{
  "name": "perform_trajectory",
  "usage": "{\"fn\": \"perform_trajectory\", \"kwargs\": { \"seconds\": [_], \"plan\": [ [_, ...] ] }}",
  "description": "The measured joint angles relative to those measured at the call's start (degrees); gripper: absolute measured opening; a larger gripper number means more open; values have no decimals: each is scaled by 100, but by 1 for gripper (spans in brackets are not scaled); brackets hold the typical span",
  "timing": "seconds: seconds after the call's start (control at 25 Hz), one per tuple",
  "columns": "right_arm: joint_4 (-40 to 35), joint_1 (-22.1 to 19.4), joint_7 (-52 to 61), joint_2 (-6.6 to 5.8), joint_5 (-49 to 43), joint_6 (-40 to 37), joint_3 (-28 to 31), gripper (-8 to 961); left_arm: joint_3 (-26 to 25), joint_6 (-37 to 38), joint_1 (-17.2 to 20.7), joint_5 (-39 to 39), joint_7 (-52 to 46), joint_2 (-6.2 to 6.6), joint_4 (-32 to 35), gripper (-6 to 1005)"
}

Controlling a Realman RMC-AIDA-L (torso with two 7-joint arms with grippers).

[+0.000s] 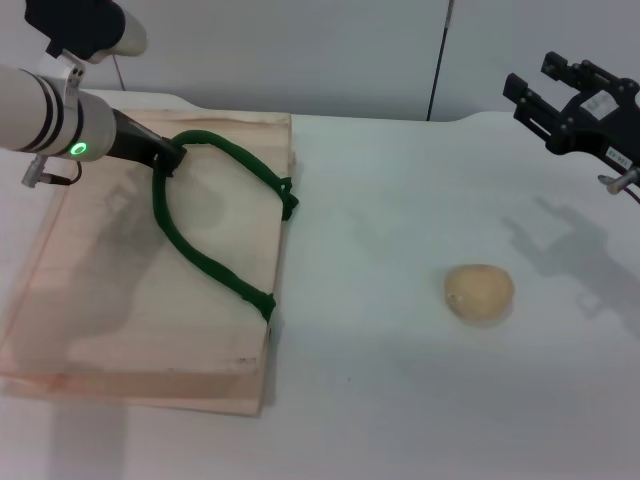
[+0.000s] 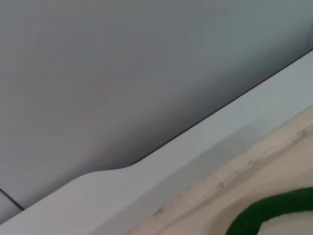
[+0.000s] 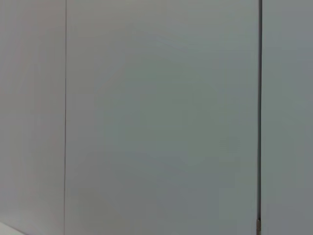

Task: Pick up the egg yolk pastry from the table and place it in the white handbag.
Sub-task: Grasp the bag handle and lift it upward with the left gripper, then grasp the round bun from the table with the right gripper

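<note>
The white handbag (image 1: 150, 290) is lying flat on the table (image 1: 400, 200), and it is our landmark for everything here. The left gripper (image 1: 170, 157) is sitting over the bag's far edge, right at the top of the green handle (image 1: 215, 265) loop; it looks to be pinching that rope, and my read is that it is holding the handle so the mouth can be lifted open for the drop. Those fingers are truly clamped, though the tips are lying dark against the rope and hard to separate from it.

The egg yolk pastry (image 1: 479, 294) is resting on bare table well to the right of the bag, beyond its open side, untouched by anything. The right gripper (image 1: 533, 107) is hanging in the air farther right of the bag and beyond the pastry, its 2 black fingers spread apart with nothing between them, seemingly readying for the pick.

Now the blind spots. The left wrist view is giving only a strip of the bag's edge (image 2: 274, 156), a curl of green handle (image 2: 274, 210) and wall. The right wrist view is showing nothing but wall, so there is no close look at the pastry. The bag's opening is not showing as a gap, and its near left corner is running out of frame.
</note>
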Motion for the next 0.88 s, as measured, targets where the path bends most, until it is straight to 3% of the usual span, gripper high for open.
{"fn": "perform_trajectory", "kwargs": {
  "seconds": [0.32,0.64,0.88],
  "plan": [
    [3,-38,387,-8,-545,-239,57,583,0,-472,154,-615,251,0,457,122],
    [97,-220,670,-28,-1053,-357,283,583,-1,-1805,750,-1789,394,0,2230,122],
    [95,-319,800,-39,-1412,-367,300,584,-10,-2580,1027,-2014,-25,0,3513,121]
  ]
}}
